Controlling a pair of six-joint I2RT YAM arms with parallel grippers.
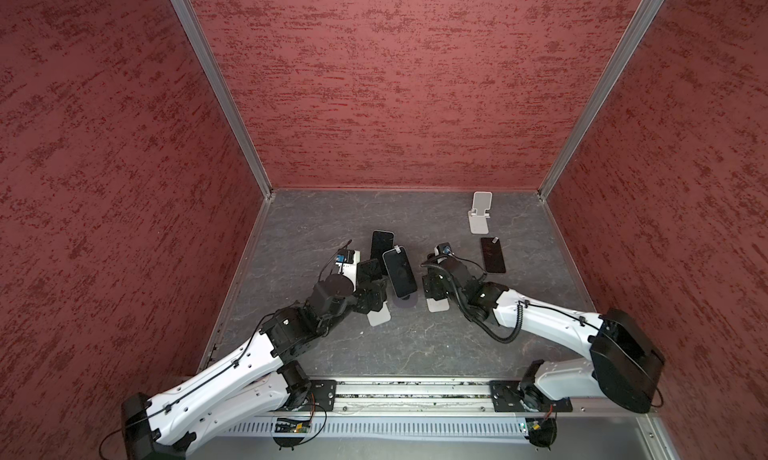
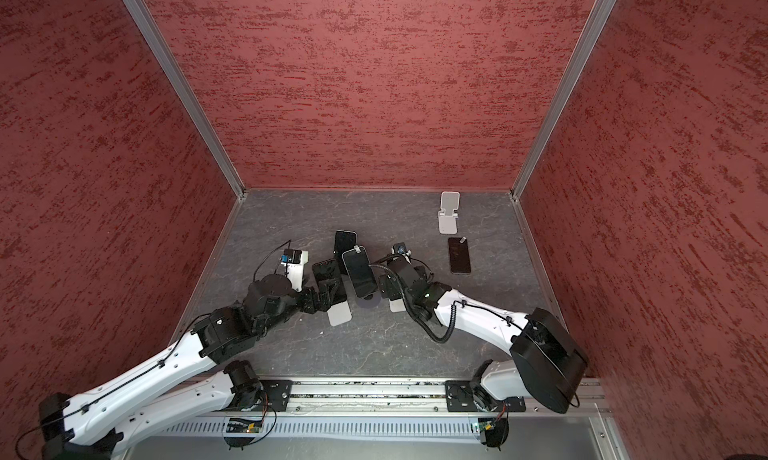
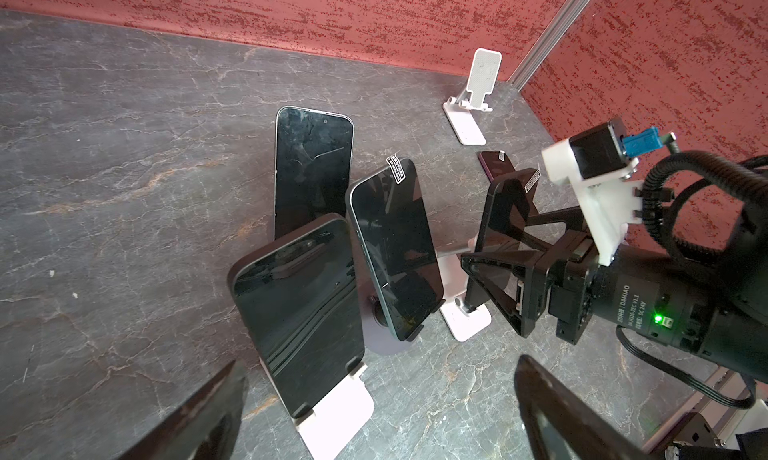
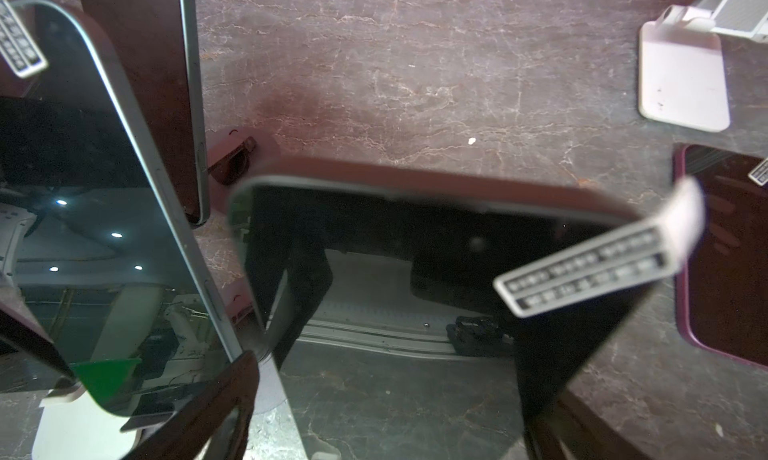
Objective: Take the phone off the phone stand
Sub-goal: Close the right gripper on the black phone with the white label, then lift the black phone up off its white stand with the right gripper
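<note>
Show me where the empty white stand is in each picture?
In a top view: empty stand at the back right, near the wall corner.
In a top view: the stand there too.
Left wrist: near the wall corner.
Right wrist: partly cut off.
Shared landmark: the flat phone lying beside it.

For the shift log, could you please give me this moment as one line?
stage: grasp approach | right gripper: jaws straddle phone on white stand, grip unconfirmed | left gripper: jaws open, empty
</note>
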